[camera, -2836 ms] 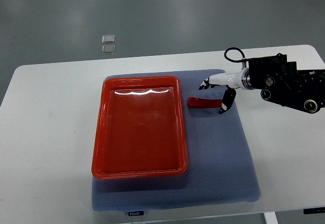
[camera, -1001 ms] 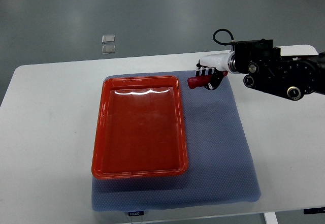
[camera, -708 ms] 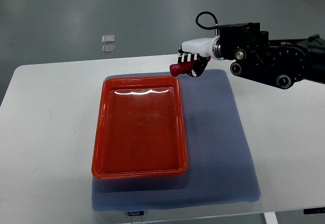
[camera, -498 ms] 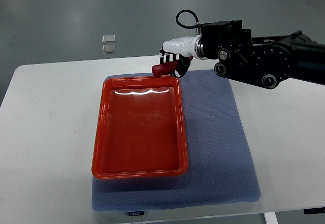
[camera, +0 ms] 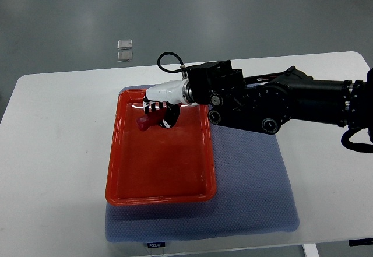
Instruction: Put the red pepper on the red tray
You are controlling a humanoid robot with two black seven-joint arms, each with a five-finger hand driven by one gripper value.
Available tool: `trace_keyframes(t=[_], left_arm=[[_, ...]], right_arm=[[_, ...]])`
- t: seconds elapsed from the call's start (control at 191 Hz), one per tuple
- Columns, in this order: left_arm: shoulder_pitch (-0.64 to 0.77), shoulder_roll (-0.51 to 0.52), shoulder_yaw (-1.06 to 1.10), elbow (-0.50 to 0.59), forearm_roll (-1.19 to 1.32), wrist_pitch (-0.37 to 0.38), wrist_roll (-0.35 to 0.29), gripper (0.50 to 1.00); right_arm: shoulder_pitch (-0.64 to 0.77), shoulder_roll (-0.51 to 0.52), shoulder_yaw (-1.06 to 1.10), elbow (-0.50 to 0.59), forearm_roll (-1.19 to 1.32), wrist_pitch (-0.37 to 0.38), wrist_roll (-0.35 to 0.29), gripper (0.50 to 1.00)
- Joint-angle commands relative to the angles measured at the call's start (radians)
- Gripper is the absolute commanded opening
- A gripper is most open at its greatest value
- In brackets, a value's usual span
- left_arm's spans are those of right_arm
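Observation:
The red tray (camera: 157, 196) lies on a blue-grey mat on the white table. My right hand (camera: 158, 110), white with black fingers, reaches in from the right and is above the far part of the tray. Its fingers are shut on the red pepper (camera: 144, 122), whose end sticks out to the left of the hand. Part of the pepper is hidden inside the grip. I cannot tell whether the pepper touches the tray floor. The left arm does not show.
The blue-grey mat (camera: 250, 193) extends right of and in front of the tray. The white table (camera: 52, 169) surrounds it. Two small clear squares (camera: 124, 50) lie on the grey floor beyond the table's far edge.
My right hand closed on the pepper on the mat right of the tray, lifted it, and carried it left. It is now over the far part of the tray.

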Motion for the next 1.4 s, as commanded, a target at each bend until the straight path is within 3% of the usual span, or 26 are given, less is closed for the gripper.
trace_keyframes(t=[0.0,0.089,0.236,0.383,0.43,0.55,0.933,1.137,1.258,1.394], left_arm=[[0.000,0.000,0.000,0.000,0.000,0.000,0.000,1.000],[0.000,0.000,0.000,0.000,0.000,0.000,0.000,1.000],[0.000,0.000,0.000,0.000,0.000,0.000,0.000,1.000],[0.000,0.000,0.000,0.000,0.000,0.000,0.000,1.000],[0.000,0.000,0.000,0.000,0.000,0.000,0.000,1.000],[0.000,0.000,0.000,0.000,0.000,0.000,0.000,1.000],[0.000,0.000,0.000,0.000,0.000,0.000,0.000,1.000],[0.000,0.000,0.000,0.000,0.000,0.000,0.000,1.000],[0.000,0.000,0.000,0.000,0.000,0.000,0.000,1.000],[0.000,0.000,0.000,0.000,0.000,0.000,0.000,1.000]], right_arm=[[-0.028,0.006,0.000,-0.001,-0.005,-0.001,0.002,0.643],[-0.047,0.006,-0.002,-0.003,-0.015,-0.002,0.003,0.656],[-0.059,0.006,-0.003,-0.024,-0.007,-0.002,0.005,0.752],[-0.059,0.006,-0.003,-0.023,-0.001,-0.005,0.005,0.807],[-0.057,0.006,-0.002,-0.024,-0.001,-0.008,0.005,0.858],[-0.048,0.006,0.000,-0.024,0.001,-0.011,0.008,0.899],[-0.024,-0.007,0.104,-0.058,0.011,-0.013,0.068,0.911],[-0.065,-0.045,0.279,-0.141,0.028,-0.019,0.083,0.911],[-0.136,-0.074,0.419,-0.199,0.039,-0.090,0.083,0.917],[-0.217,-0.063,0.618,-0.218,0.045,-0.274,0.138,0.917]])
